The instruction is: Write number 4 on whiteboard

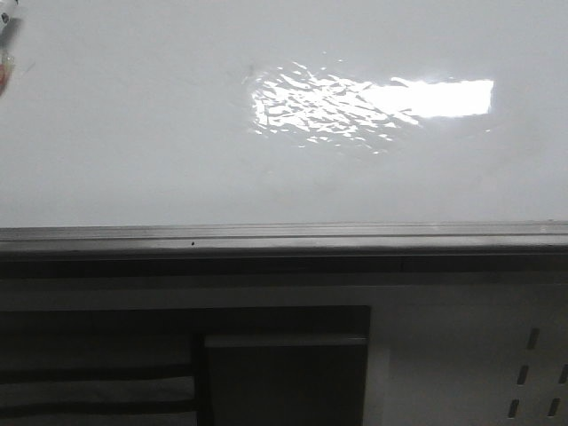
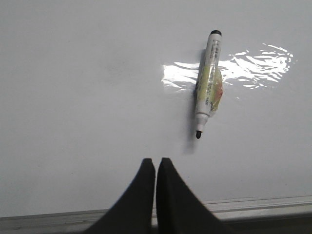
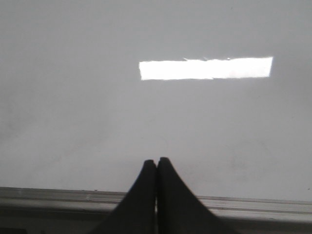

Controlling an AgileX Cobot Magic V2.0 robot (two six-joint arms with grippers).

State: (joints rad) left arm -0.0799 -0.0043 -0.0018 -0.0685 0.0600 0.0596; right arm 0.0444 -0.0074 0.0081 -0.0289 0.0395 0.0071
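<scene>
Overhead, marker point(image 2: 208, 84) lies uncapped on whiteboard point(image 1: 133, 133).

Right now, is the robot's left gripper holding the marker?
No. In the left wrist view the marker lies loose on the whiteboard, uncapped, apart from the shut left gripper.

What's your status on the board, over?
Left gripper and right gripper shut, empty. Whiteboard blank, no 4. Marker uncapped, lying on board. Nothing in the way.

whiteboard point(image 2: 73, 97) mostly open, marker point(image 2: 208, 83) lying, apparently alone
</scene>
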